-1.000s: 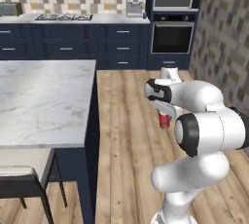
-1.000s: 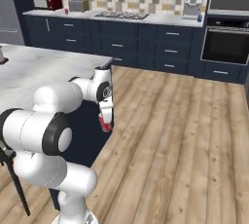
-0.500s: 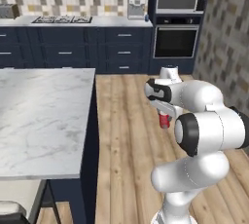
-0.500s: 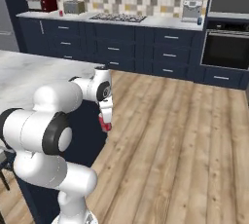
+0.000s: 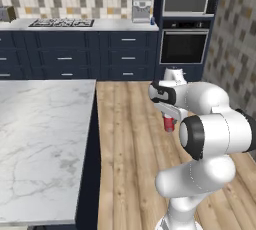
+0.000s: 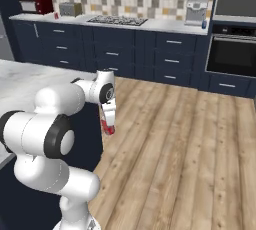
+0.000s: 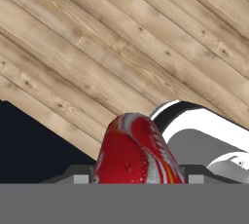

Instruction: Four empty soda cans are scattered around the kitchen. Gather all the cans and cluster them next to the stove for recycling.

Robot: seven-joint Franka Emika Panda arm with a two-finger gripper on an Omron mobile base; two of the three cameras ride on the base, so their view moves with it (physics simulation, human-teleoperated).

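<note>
**Red can carried in the claw**

A red can [image 7: 137, 150] is clenched in the claw [image 5: 169, 123] above the wooden floor, well apart from the stove [image 5: 62, 22]. Being judged light, thin-walled and slippery, it is best gripped mid-body, gently.

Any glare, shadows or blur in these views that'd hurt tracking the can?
Left base view: flat, even render light, soft overall; red soda can small below the gripper. Right base view: same flat light, faint sheen on the wood floor. Hand view: can looms close with white highlights; floor grain crisp.
</note>
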